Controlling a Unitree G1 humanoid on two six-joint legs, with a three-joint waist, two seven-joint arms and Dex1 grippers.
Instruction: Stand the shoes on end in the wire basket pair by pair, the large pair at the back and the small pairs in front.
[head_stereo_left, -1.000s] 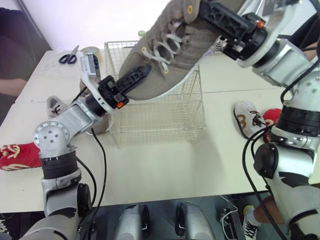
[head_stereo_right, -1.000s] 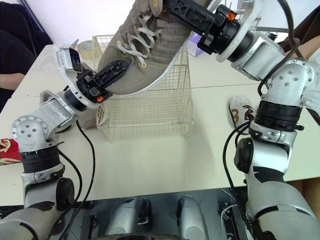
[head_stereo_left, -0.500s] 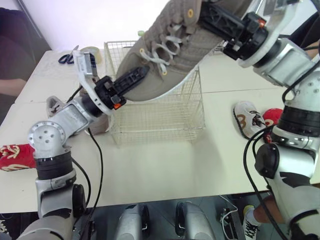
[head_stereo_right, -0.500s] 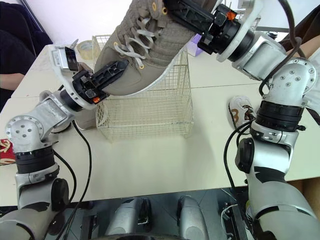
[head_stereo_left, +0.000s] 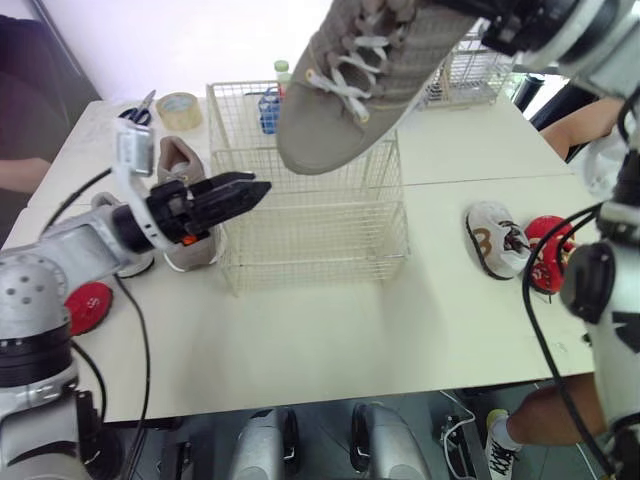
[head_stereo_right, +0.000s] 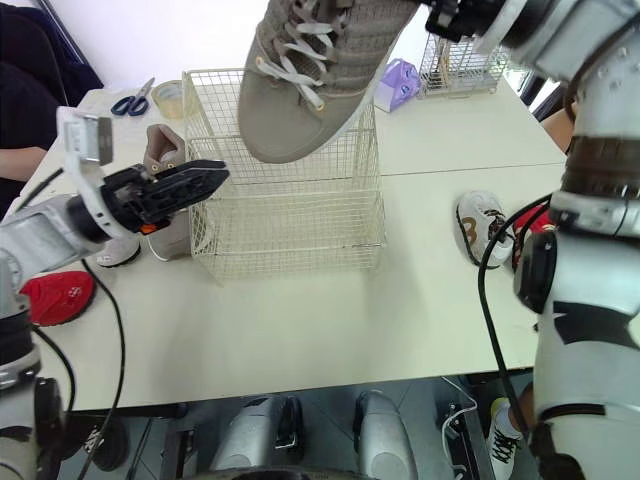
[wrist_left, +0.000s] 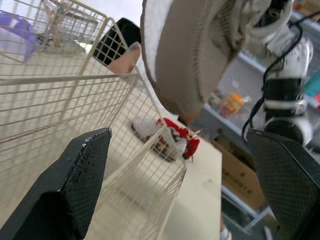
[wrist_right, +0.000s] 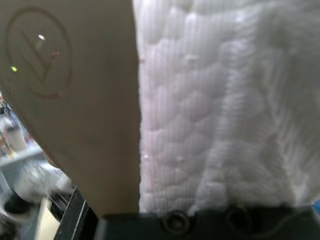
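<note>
A large grey-brown lace-up shoe (head_stereo_left: 370, 70) hangs toe down over the back of the wire basket (head_stereo_left: 310, 215). My right gripper (head_stereo_left: 470, 12) is shut on its heel end at the top edge of the head views. The right wrist view shows its white sole (wrist_right: 210, 110) close up. My left gripper (head_stereo_left: 250, 188) stands open at the basket's left wall, clear of the shoe, with nothing between its fingers (wrist_left: 75, 175). The matching large shoe (head_stereo_left: 180, 175) stands on the table just left of the basket. Small shoes lie outside the basket: red (head_stereo_left: 88, 303) and white (head_stereo_left: 135, 265) at left, white (head_stereo_left: 497, 238) and red (head_stereo_left: 548, 250) at right.
Scissors (head_stereo_left: 135, 108) and a tape roll (head_stereo_left: 180, 103) lie at the back left. A second wire rack (head_stereo_left: 470, 70) and a purple item (head_stereo_right: 400, 85) stand at the back right. A person's arm (head_stereo_left: 590, 120) shows at the right edge.
My left gripper let go of the shoe's toe, opened wide and drew back to the left and down. The right gripper swung the shoe up, so it hangs steeper, toe down.
</note>
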